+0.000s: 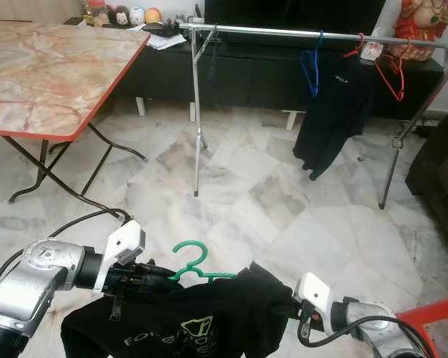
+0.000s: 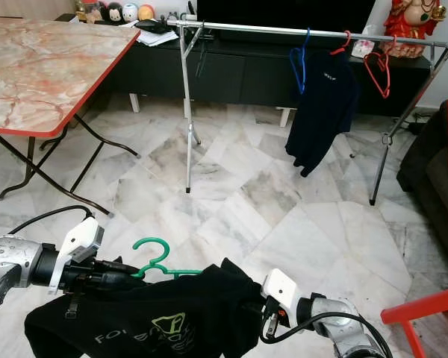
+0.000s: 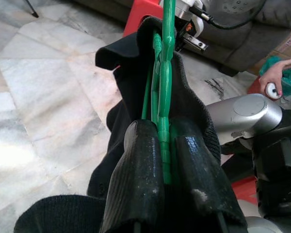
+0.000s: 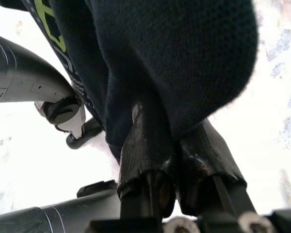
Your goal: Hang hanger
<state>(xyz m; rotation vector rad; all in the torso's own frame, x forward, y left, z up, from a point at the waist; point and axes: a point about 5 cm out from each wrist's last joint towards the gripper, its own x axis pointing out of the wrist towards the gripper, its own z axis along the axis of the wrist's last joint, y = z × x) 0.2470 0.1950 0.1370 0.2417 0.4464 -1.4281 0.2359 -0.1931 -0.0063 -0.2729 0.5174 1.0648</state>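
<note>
The left gripper (image 3: 166, 160) has its two long black fingers (image 3: 136, 179) pressed together on the thin green plastic hanger (image 1: 196, 267), pinching the strut at one end, with the black knit shirt bearing a pale printed logo (image 1: 187, 321) bunched around the pads. The right gripper (image 4: 172, 160) is closed into the far shoulder of the same shirt; its fingers are buried in cloth, and whether they bite the hanger's strut or only fabric cannot be told. Between the two, the hanger lies roughly level, low in front of the robot, its open hook (image 1: 188, 253) rising free of the collar toward the room. The hanger looks light and slender, so it will likely flex if squeezed or twisted from one end; smooth plastic may also slip through hard pads. The shirt is soft and slack, drooping below the arms, adds little weight, and could slide off a tilted shoulder. The best hold seems to be on the stiff shoulder struts near the neck, leaving the hook clear. Beyond, across the pale marble floor (image 1: 284, 209), stands the silver metal clothes rail (image 1: 269, 30), well apart, already carrying a blue hanger (image 1: 309, 68), a red hanger (image 1: 390, 74) and a dark hung garment (image 1: 332, 112); a marble-patterned folding table with a red edge (image 1: 52, 71) stands on the robot's left.
</note>
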